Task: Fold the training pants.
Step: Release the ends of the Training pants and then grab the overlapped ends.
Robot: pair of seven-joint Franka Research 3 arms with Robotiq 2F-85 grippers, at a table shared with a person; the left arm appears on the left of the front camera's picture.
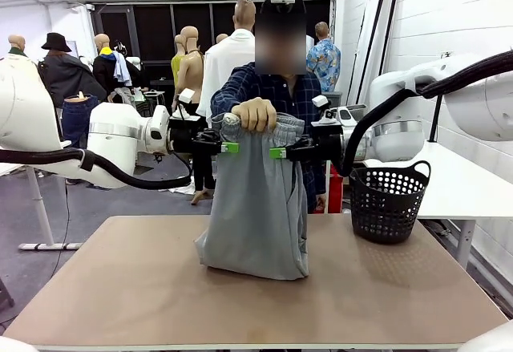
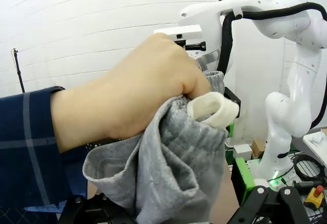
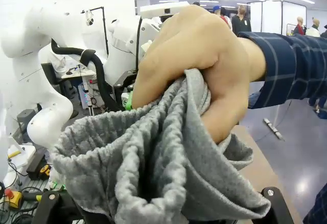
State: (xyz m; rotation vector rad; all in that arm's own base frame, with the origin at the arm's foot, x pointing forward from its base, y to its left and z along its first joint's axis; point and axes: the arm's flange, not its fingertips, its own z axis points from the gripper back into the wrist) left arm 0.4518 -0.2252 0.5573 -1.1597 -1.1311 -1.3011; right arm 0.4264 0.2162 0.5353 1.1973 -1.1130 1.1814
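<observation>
While the person's hand (image 1: 254,115) held the pants (image 1: 258,208) bunched above the desk (image 1: 120,288), left tool (image 1: 225,147) and right tool (image 1: 280,152) flanked the waistband, jaws wide, gripping nothing.

No readable text, no labels, no brands, no numbers, no signs anywhere
</observation>
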